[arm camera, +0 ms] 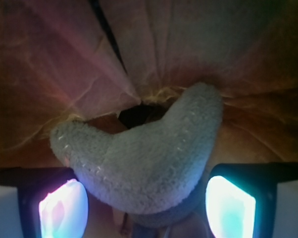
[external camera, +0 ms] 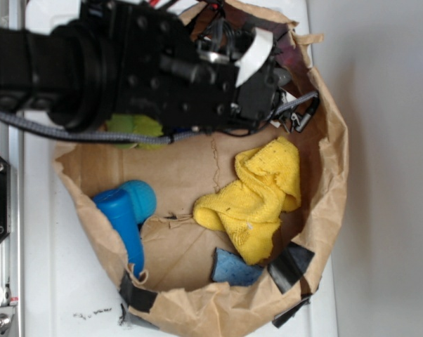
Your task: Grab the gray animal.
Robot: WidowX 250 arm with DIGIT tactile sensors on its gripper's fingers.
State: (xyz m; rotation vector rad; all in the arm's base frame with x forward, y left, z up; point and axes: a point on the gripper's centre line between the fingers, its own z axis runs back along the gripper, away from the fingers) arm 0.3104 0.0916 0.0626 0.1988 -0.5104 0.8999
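The paper bag [external camera: 324, 210] holds a yellow cloth [external camera: 257, 200], a blue toy [external camera: 126, 214], a blue patch [external camera: 234, 269] and a green toy [external camera: 135, 130]. At its far rim, the hand [arm camera: 146, 206] stands wide around the gray animal [arm camera: 149, 158], fingers [arm camera: 228, 206] flanking it.

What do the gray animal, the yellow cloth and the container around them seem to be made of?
Gray animal: soft plush, apparently fleece, with a nubby pile and a stitched seam in the wrist view.
Yellow cloth: likely terry or microfiber, matte, looped and crumpled.
Container: brown paper, creased, with its rim rolled and black tape patches.
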